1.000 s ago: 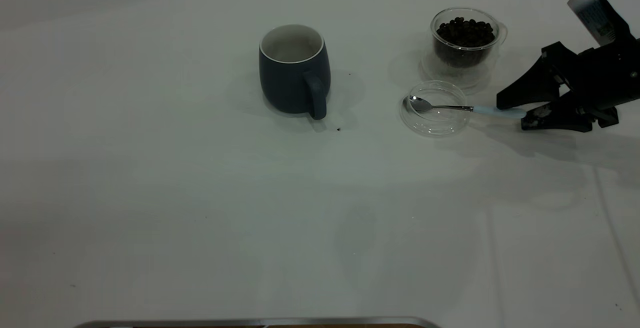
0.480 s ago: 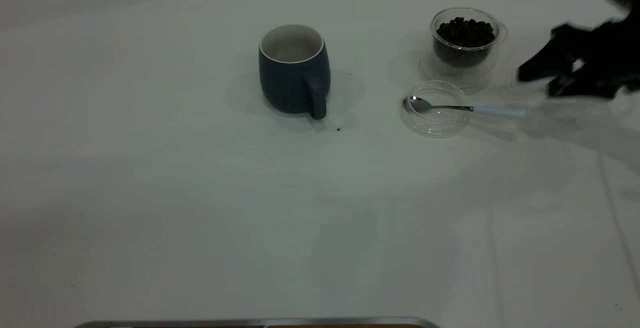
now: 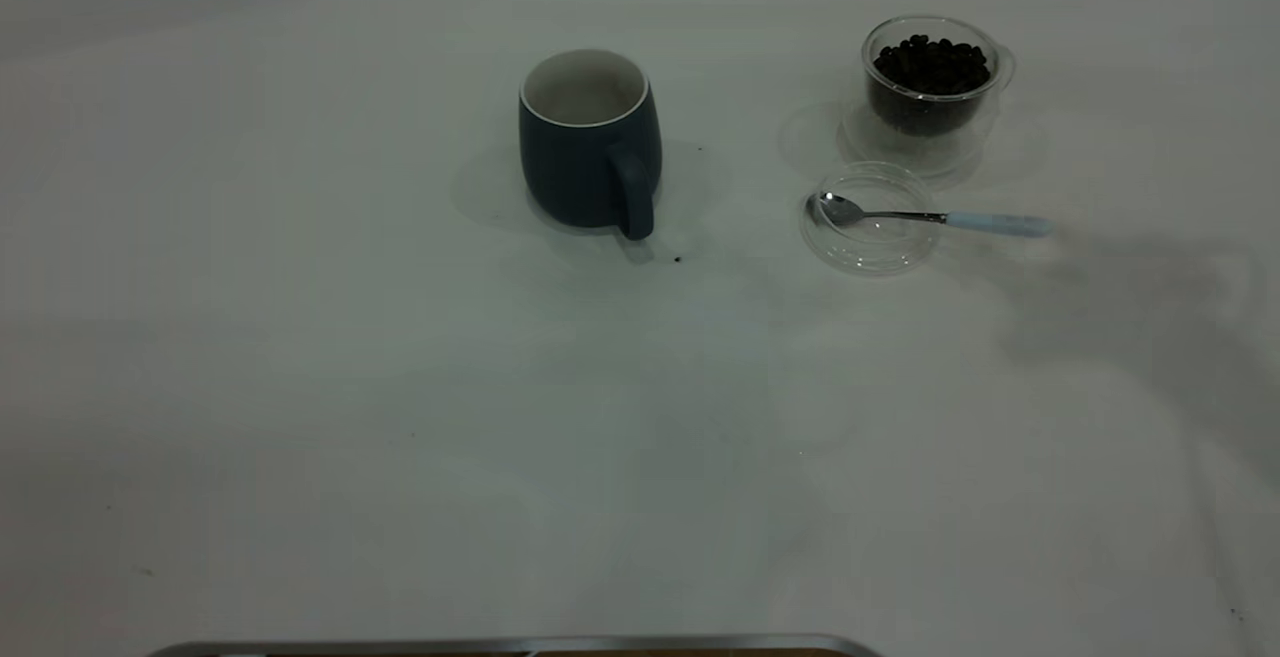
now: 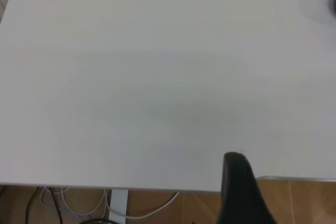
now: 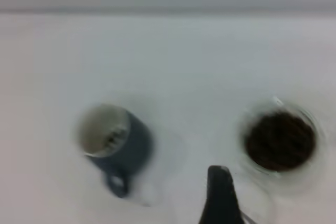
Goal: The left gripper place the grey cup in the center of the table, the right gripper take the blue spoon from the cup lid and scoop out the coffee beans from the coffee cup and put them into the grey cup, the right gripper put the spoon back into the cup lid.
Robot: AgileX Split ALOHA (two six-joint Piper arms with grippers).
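The grey cup stands upright near the middle of the table, handle toward the camera; it also shows in the right wrist view. The coffee cup, full of coffee beans, stands at the back right and shows in the right wrist view. The blue spoon lies with its bowl in the cup lid, its handle pointing right. Neither gripper shows in the exterior view. In the right wrist view one fingertip of my right gripper hangs above the table between the two cups, holding nothing. My left gripper is at the table's edge.
A dark speck lies on the table just in front of the grey cup. A metal strip runs along the near edge. In the left wrist view, cables and a wooden floor lie beyond the table's edge.
My right gripper, open beside the spoon's handle a second ago, has pulled up and away to the right, out of the exterior view. The spoon stays in the lid.
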